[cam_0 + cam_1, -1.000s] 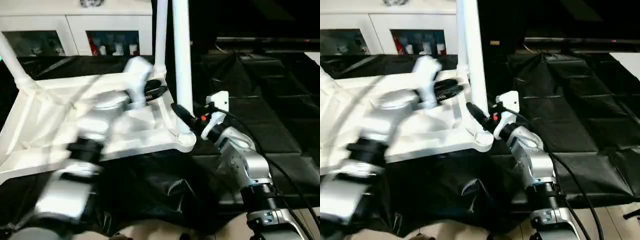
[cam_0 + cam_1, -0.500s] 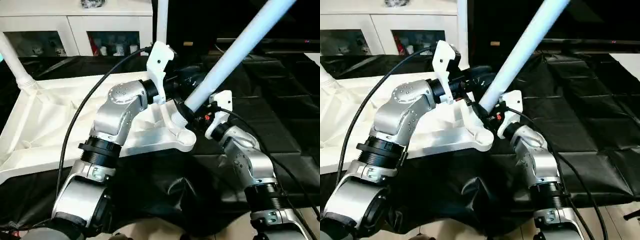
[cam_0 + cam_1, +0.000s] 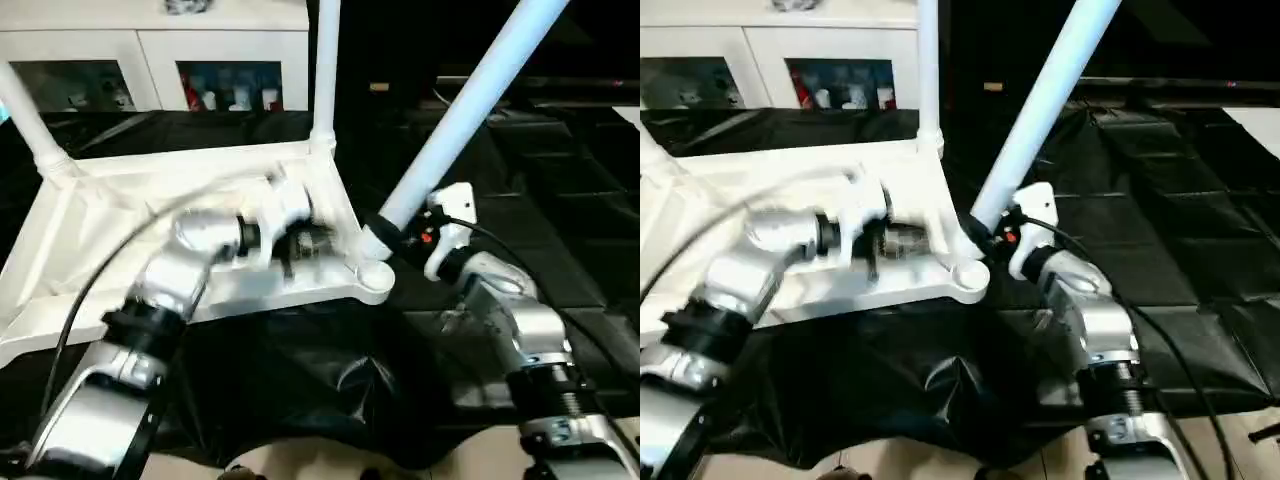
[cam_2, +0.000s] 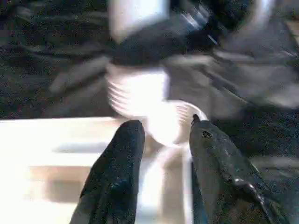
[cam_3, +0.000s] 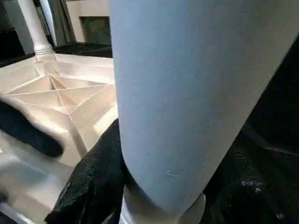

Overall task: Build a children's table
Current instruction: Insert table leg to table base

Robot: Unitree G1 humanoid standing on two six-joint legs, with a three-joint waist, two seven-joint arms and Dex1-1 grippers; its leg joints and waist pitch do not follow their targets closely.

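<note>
The white tabletop [image 3: 80, 240] lies underside up on a black cloth. One leg [image 3: 325, 70] stands upright in its far right corner, and another [image 3: 25, 115] rises at the far left. My right gripper [image 3: 386, 232] is shut on the lower end of a third leg [image 3: 460, 110], which leans up and to the right from just above the near right corner socket [image 3: 372, 276]. In the right wrist view a black finger [image 5: 93, 182] presses against this leg [image 5: 187, 93]. My left gripper [image 4: 166, 128] is open over the tabletop, facing the leg's ribbed end [image 4: 135, 91], with nothing between its fingers.
A white glass-door cabinet [image 3: 150, 60] stands behind the tabletop. The black cloth [image 3: 560, 200] covers the surface to the right and hangs over the front edge. A cable [image 3: 90, 300] loops over my left forearm.
My left arm has pulled back from the tilted leg and dropped low over the tabletop. The third leg, upright a second ago, now leans to the right in my right gripper.
</note>
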